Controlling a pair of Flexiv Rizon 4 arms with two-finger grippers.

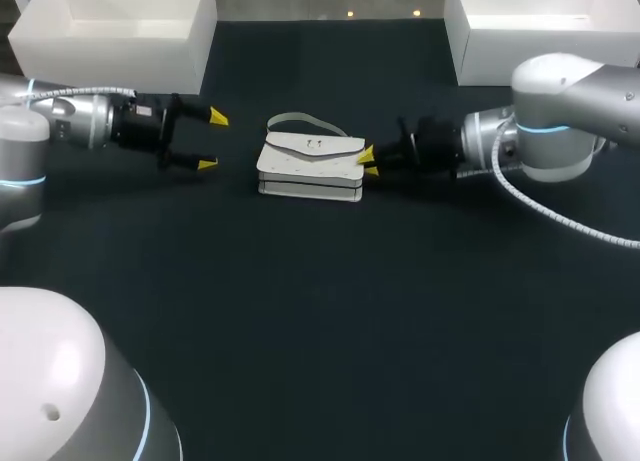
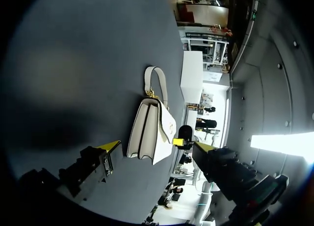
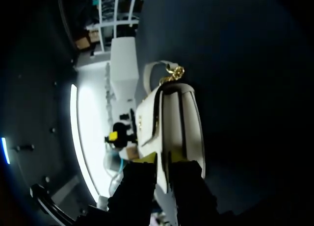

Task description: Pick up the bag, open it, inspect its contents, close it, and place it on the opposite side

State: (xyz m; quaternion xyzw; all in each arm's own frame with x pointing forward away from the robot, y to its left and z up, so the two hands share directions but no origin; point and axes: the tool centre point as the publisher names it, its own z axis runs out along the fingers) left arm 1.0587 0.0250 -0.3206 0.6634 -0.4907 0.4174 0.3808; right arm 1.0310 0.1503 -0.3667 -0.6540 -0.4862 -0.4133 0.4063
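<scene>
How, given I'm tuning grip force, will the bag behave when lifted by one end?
Probably stiff: the bag shows boxy edges lying flat. Its handle looks floppy. Lifted by the end at the right tool, it may tilt.

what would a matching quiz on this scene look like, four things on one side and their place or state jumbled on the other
Things:
1. bag
2. left gripper
3. right gripper
4. white boxes

Place or state:
a. fingers wide open, apart from the bag
b. lying flat, flap shut
c. at the far corners
d. fingers closed on one end of the bag

Pairs: 1-b, 2-a, 3-d, 4-c
</scene>
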